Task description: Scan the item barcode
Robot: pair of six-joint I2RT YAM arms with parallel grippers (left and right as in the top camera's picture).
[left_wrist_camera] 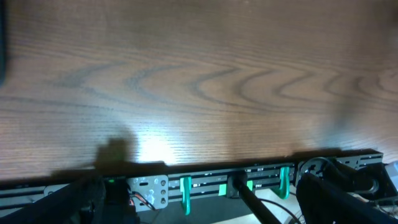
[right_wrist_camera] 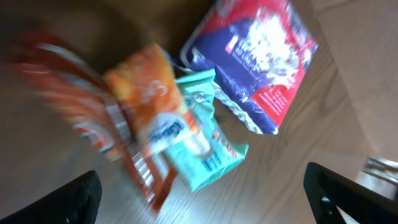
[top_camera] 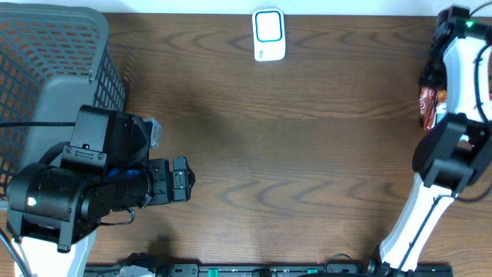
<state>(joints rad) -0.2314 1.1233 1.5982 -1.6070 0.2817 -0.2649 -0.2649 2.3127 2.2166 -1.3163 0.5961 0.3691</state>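
Right end effector point(right_wrist_camera: 200, 179) released, orange packet point(right_wrist_camera: 146, 118) lying just beneath, between its tips, left end effector point(left_wrist_camera: 199, 185) likewise released

White scanner point(top_camera: 269, 35); snack packets point(right_wrist_camera: 200, 146) heaped together

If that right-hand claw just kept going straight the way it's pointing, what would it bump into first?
Most likely the teal packet, lying in a pile with an orange packet and a red-and-blue bag. The right gripper is open, facing them; depth is hard to judge.
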